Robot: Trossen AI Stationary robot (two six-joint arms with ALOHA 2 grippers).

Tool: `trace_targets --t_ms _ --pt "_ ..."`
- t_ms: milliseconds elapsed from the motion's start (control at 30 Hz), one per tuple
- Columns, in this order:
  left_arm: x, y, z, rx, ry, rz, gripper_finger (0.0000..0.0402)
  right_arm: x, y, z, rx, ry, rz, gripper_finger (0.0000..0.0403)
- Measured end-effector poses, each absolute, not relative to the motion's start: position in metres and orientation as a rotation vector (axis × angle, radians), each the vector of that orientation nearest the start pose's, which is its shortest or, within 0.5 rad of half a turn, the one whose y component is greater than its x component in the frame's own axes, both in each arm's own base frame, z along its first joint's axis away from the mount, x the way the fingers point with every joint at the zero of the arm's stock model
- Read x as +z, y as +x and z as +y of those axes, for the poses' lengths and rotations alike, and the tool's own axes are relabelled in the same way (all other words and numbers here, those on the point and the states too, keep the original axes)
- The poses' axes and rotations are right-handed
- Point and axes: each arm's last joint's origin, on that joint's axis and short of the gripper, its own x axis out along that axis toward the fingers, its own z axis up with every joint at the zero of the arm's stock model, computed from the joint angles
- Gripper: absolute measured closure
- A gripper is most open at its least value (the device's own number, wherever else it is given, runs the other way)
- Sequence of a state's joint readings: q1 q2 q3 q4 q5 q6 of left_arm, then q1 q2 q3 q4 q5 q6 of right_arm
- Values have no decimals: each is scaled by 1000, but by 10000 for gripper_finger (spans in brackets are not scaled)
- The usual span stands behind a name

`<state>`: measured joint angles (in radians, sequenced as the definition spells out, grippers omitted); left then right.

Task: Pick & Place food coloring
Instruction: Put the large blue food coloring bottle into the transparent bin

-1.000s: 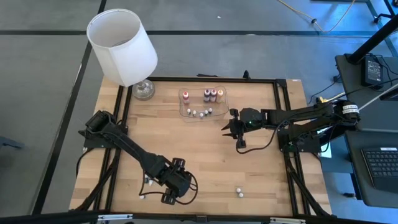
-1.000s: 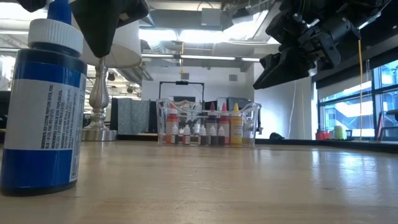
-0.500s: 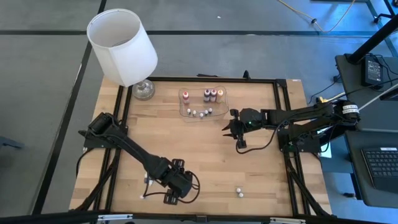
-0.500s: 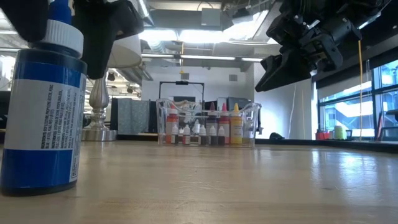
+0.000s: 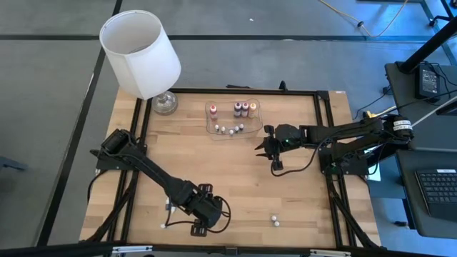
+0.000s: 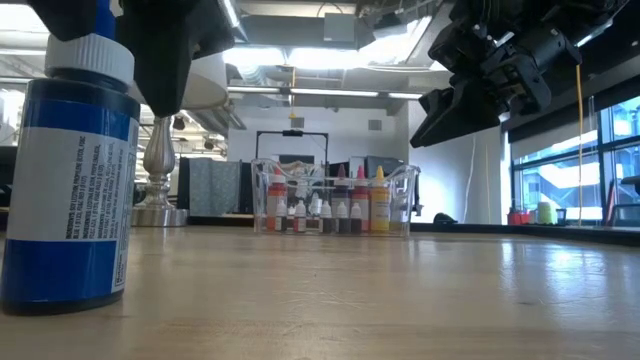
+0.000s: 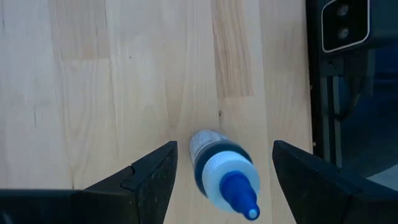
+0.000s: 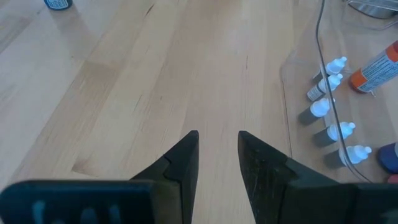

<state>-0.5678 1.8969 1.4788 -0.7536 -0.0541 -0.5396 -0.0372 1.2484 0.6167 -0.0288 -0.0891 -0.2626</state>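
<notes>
Left gripper (image 7: 221,180) poised over an upright blue white-capped food-coloring bottle (image 7: 222,173), jaws wide apart, straddling it; right gripper (image 8: 217,155) hovers mid-surface, jaws narrowly parted, empty.

I see a pale wooden table (image 5: 235,178) — smooth, matt, visibly grained planks. The blue bottle (image 7: 219,172) looks like glossy plastic with a paper label. My left gripper (image 7: 221,180) has matt black fingers (image 7: 152,177). The tray (image 6: 335,200) is clear, shiny plastic — the lamp (image 5: 141,53) shade matt white.
</notes>
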Motion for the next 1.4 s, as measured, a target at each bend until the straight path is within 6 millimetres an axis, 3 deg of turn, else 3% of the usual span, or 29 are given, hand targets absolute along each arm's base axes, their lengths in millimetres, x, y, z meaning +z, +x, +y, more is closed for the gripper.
trace_targets --t_ms 333,967,1133,1400 --pt "219 327 -211 -112 -182 1233 146 198 246 -7 136 -211 648 288" --pt "218 319 -214 -126 -9 1234 151 198 246 -6 137 -213 648 288" --pt "218 319 -215 -130 -6 1234 182 198 246 -7 137 -214 648 288" --pt "218 319 -215 -139 -1 1234 267 198 246 -6 137 -214 648 288"
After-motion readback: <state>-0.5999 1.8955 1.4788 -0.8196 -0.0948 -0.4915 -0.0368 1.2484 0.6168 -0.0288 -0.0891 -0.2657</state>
